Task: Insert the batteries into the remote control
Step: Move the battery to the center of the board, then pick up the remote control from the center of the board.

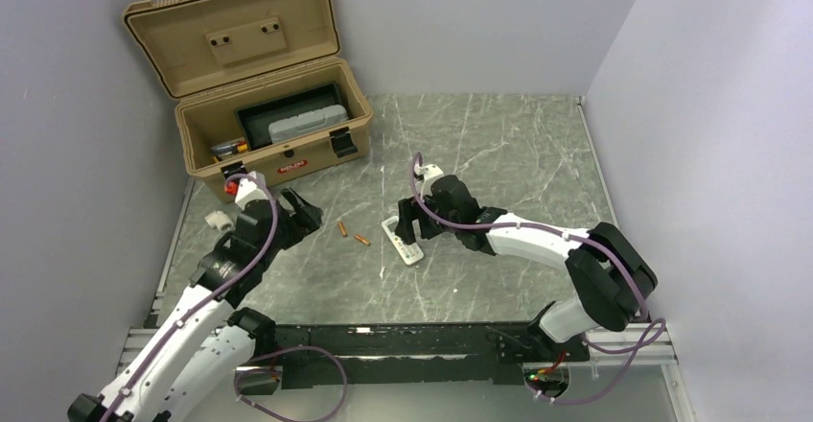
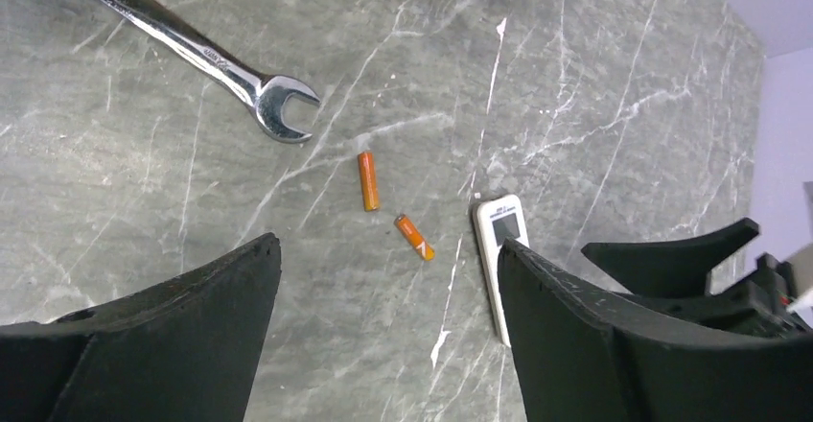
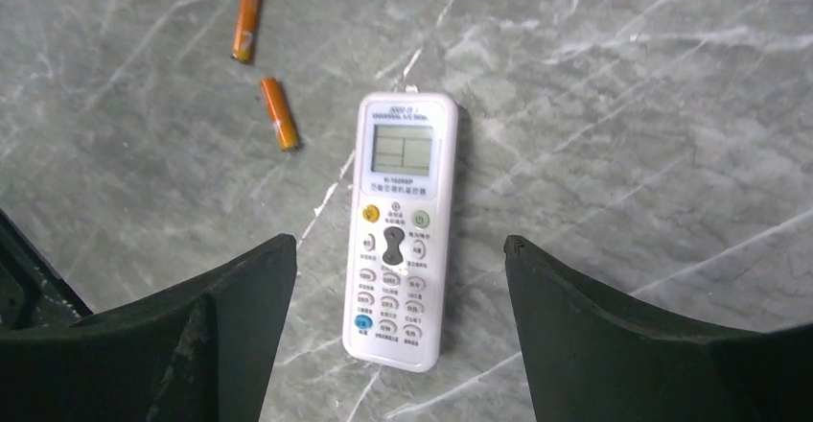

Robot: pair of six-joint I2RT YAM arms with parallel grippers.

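The right gripper [image 3: 398, 242] is hovering wide open and empty over the remote [image 3: 403, 153], which is lying face up on the table [image 1: 499, 153], while the left gripper [image 2: 388, 243] is hanging equally wide and empty near the 2 batteries [image 3: 246, 23] [image 3: 279, 113] lying just left of the remote, with the open toolbox [image 1: 278, 144] standing beyond.

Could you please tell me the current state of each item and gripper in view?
toolbox: lid open.
remote control: face up on the table, not gripped.
batteries: two, loose on the table beside the remote control, not loaded.
wrench: lying flat on the table.
left gripper: open, empty.
right gripper: open, empty, over the remote control.
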